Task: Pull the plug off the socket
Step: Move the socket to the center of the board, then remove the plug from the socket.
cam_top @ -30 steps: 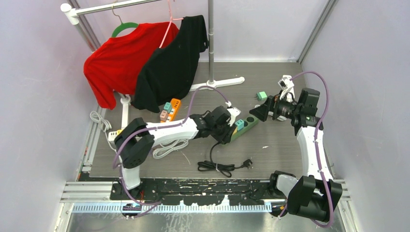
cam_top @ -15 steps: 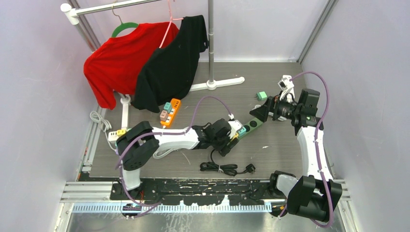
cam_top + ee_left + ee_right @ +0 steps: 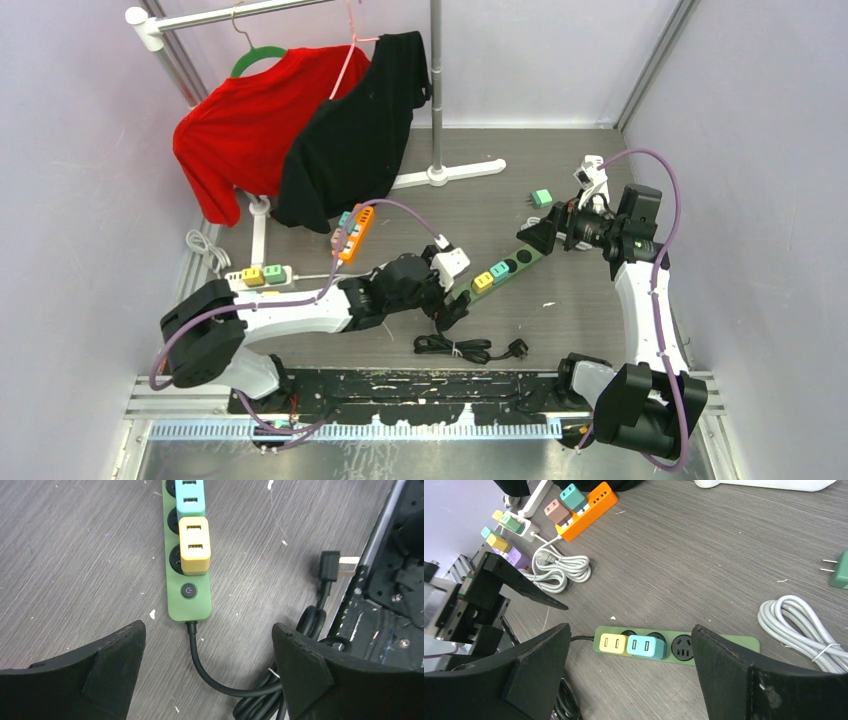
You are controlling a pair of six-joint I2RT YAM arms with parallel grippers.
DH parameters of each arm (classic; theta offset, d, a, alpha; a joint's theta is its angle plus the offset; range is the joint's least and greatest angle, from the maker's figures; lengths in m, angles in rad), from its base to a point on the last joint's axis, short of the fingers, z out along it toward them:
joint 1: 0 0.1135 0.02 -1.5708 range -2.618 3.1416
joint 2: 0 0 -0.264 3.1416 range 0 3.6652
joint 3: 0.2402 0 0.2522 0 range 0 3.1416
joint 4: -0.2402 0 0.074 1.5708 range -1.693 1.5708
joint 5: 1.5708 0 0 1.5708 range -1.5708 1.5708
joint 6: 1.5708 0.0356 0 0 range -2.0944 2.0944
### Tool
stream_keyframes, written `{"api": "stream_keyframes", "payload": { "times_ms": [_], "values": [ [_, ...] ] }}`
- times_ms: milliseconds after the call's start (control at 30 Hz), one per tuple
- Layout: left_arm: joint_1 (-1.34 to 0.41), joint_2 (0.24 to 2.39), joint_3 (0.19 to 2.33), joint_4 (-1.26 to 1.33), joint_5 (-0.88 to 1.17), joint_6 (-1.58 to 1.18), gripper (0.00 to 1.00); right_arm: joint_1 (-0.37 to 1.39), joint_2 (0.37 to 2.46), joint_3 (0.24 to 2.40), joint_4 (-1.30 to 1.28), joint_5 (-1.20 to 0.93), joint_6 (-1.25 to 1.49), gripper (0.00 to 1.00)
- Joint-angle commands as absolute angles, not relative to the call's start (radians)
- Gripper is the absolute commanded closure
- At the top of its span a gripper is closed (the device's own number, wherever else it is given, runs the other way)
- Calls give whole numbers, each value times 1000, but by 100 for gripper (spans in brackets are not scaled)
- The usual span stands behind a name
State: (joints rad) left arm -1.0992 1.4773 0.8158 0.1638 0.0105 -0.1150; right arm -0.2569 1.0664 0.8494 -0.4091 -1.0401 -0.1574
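Green power strip (image 3: 189, 602): flat on counter (image 3: 75, 555), yellow plug (image 3: 194, 545) and teal plug (image 3: 190, 492) seated. Left gripper (image 3: 207, 627), right gripper (image 3: 630, 627): jaws released, empty, hovering over it. Step, as I judge: approach. Next I pinch one plug, brace the strip.

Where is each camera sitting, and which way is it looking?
Top camera: high above, behind the arms, looking down at the table; both arms show, with left pincer and right pincer.
Left wrist camera: on the left wrist, looking down at the green power strip; the left fingers frame the view.
Right wrist camera: on the right wrist, looking across the strip toward the left arm; the right fingers frame it.
Shared: both wrist views show the yellow plug and teal plug in the strip.
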Motion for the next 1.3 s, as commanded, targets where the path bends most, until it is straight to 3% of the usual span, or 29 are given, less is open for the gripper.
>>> {"api": "stream_keyframes", "payload": {
  "times_ms": [0, 233, 367, 633, 1267],
  "values": [
    [-1101, 1408, 747, 423, 12, -94, 0, -259, 1044, 886, -396, -1066, -184, 5],
    [-1095, 1490, 759, 608, 19, -148, 1, -260, 1046, 881, -390, -1071, -181, 5],
    [-1077, 1600, 886, 473, -31, -172, 6, -260, 1045, 880, -385, -1074, -177, 5],
    [-1046, 1760, 1108, 163, -35, -187, 29, -259, 1042, 877, -378, -1076, -170, 5],
    [-1046, 1860, 1190, 119, 42, -176, 50, -260, 1045, 873, -372, -1072, -167, 5]
  ]
}}
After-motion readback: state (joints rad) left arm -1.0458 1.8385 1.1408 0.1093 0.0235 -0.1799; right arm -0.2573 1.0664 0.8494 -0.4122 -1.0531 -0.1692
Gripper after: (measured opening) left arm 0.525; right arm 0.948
